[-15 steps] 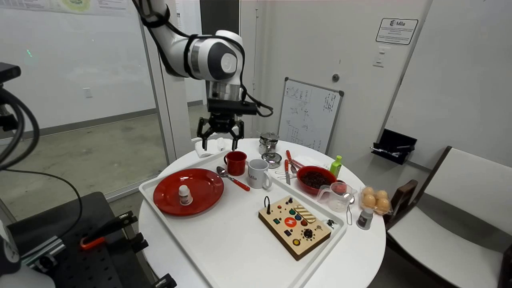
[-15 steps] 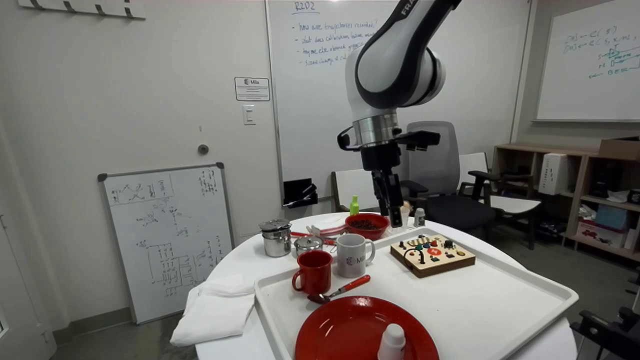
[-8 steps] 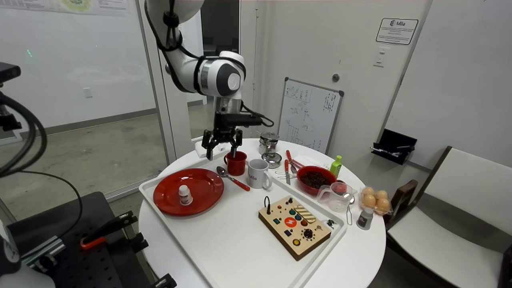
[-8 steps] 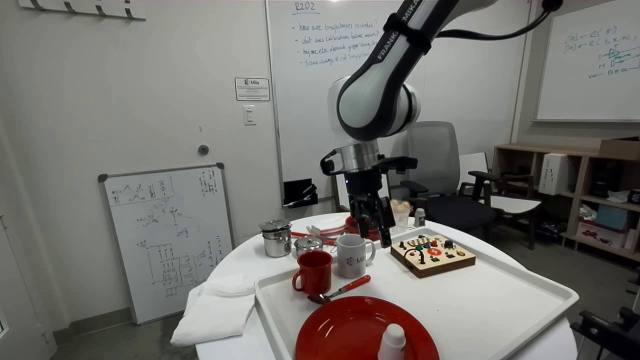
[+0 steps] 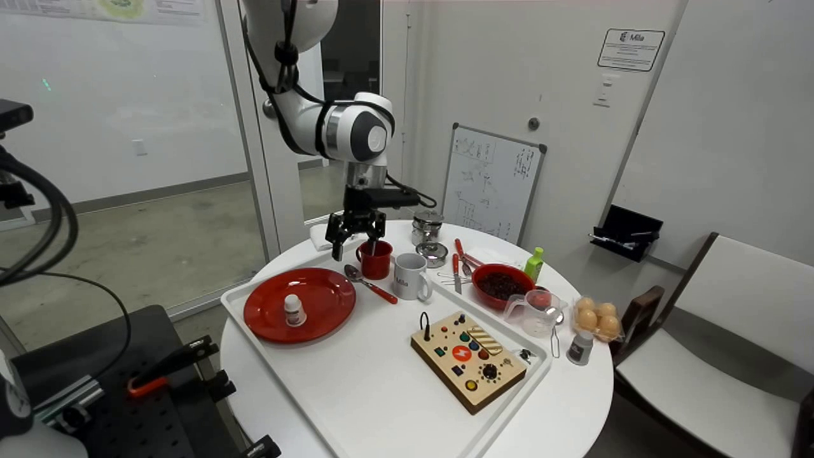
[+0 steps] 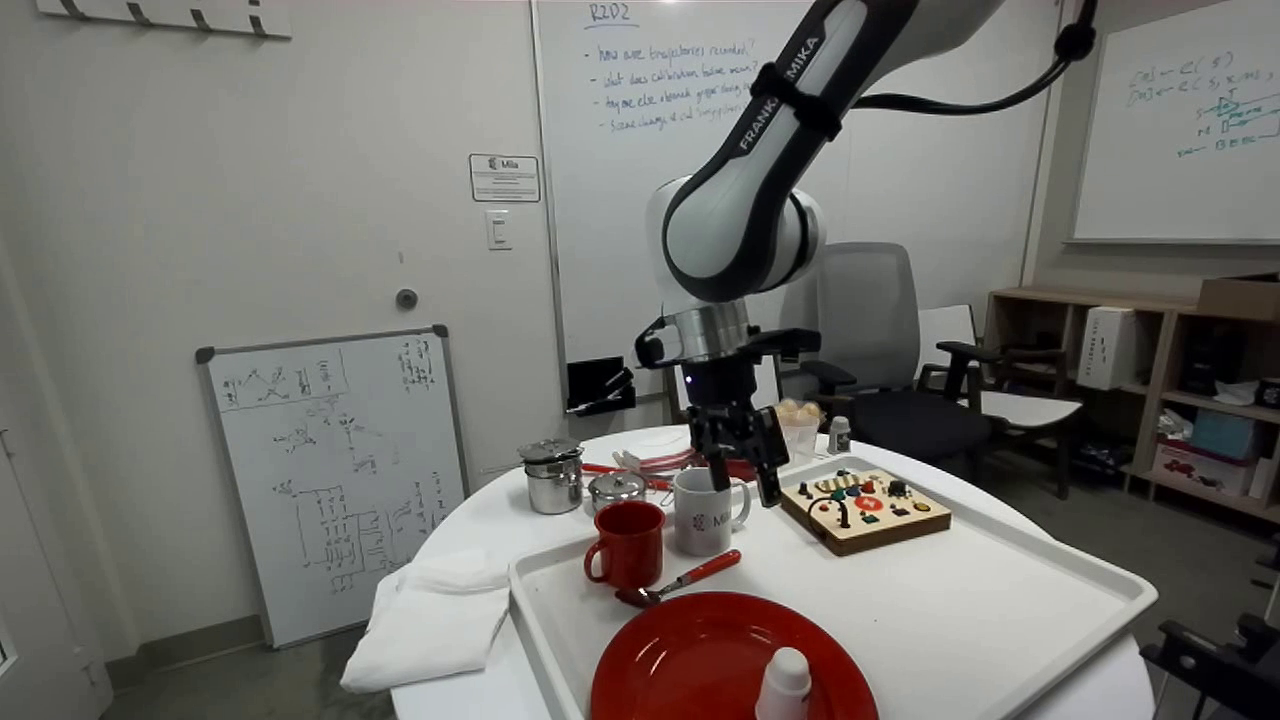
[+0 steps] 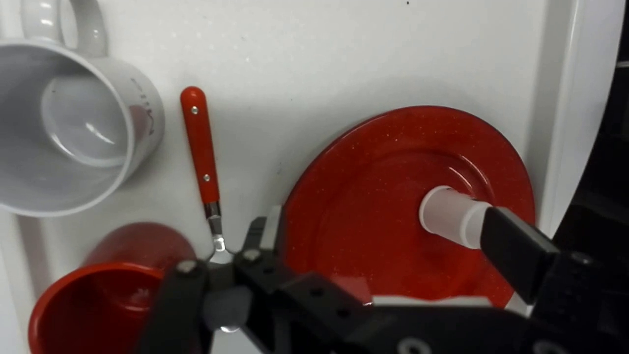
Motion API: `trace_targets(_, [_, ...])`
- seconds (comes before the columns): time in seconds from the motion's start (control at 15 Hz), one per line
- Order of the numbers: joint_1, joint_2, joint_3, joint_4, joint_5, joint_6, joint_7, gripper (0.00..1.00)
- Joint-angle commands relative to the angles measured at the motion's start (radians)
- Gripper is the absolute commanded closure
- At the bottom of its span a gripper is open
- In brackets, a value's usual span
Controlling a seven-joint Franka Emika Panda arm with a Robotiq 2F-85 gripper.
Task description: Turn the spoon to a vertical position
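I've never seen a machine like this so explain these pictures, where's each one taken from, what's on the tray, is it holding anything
This is a white-and-black jointed robot arm. Two pictures are taken from outside it; the wrist view looks down from the arm itself. On the white rectangular tray are a red-handled metal spoon, lying flat, a round red plate bearing a small white bottle, a red mug, a light-grey lettered mug and a wooden box with coloured buttons. The black two-fingered end effector is open, holding nothing.
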Motion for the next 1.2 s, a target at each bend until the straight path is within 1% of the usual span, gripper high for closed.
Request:
trace_targets(0.0, [0.010,0.003,-0.006,-0.009,-0.028,0.062,-0.008,0.00])
trace_targets(0.27, [0.056,0.036,-0.052,0.018,-0.160,0.183,-0.019,0.00])
trace_targets(0.4, [0.062,0.057,-0.062,0.032,-0.198,0.209,-0.027,0.00])
trace_targets(0.67, [0.061,0.088,-0.064,0.041,-0.227,0.232,-0.052,0.00])
trace_targets(0.73, [0.060,0.098,-0.065,0.042,-0.237,0.257,-0.061,0.00])
trace_targets(0.93, [0.063,0.139,-0.069,0.074,-0.259,0.287,-0.100,0.00])
trace_targets(1.13, [0.068,0.184,-0.072,0.124,-0.264,0.277,-0.137,0.00])
